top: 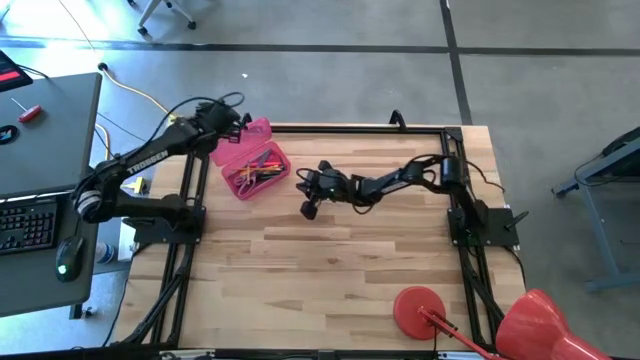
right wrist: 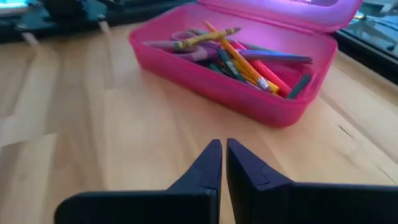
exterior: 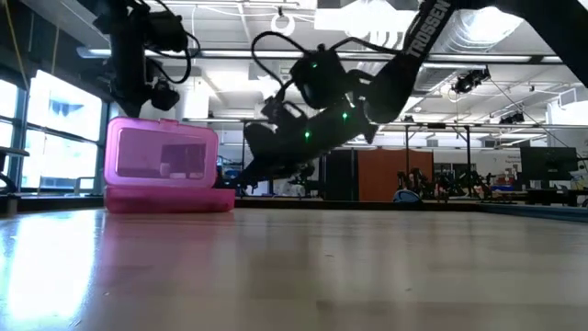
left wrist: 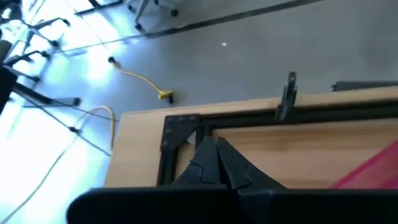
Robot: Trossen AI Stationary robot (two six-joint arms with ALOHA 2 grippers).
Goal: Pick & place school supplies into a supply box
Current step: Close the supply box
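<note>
Right pincer (right wrist: pixel 219 163) closed, empty, above bare wooden table (top: pixel 330 280); bright pink rectangular plastic supply box (right wrist: pixel 236 87) just ahead, pencils and pens (right wrist: pixel 242 59) inside. Left pincer (left wrist: pixel 214 163) closed, empty, over table's black-framed far corner (left wrist: pixel 180 127), box beside it.

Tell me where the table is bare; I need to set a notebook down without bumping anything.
The widest bare wood lies in the middle and left front of the table, between the right pincer and the red disc. The back left is crowded: the pink supply box full of pencils, with the left pincer over its lid.
</note>
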